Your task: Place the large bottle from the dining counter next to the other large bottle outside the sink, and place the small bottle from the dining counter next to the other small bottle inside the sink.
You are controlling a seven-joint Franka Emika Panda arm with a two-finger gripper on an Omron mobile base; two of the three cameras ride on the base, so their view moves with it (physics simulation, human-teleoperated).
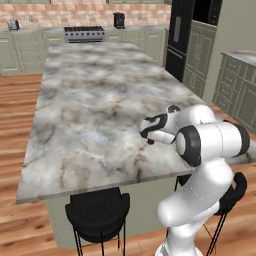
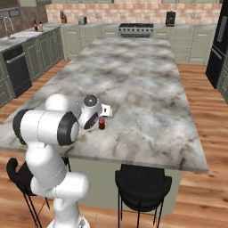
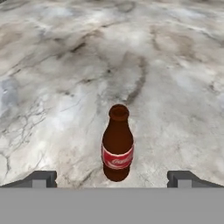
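Observation:
A small dark brown bottle (image 3: 117, 144) with a red label stands upright on the marbled dining counter (image 3: 65, 65). My gripper (image 3: 111, 181) is open, its two dark fingertips (image 3: 41, 179) wide apart on either side of the bottle and short of it, touching nothing. From the right base the same small bottle (image 2: 102, 123) stands near the counter's (image 2: 142, 80) front edge, just beyond my hand. From the left base a red bit of the bottle (image 1: 150, 142) peeks out under the hand. The sink (image 2: 22, 34) with its tap lies far off at the upper left. The large bottles stand far off by the sink.
Black stools (image 1: 97, 212) (image 2: 142, 185) sit under the counter's front edge. Two distant bottles (image 2: 35, 25) stand by the sink, too small to tell apart. A stove (image 1: 84, 33) stands at the back wall and a dark fridge (image 1: 180, 35) along the right-hand wall.

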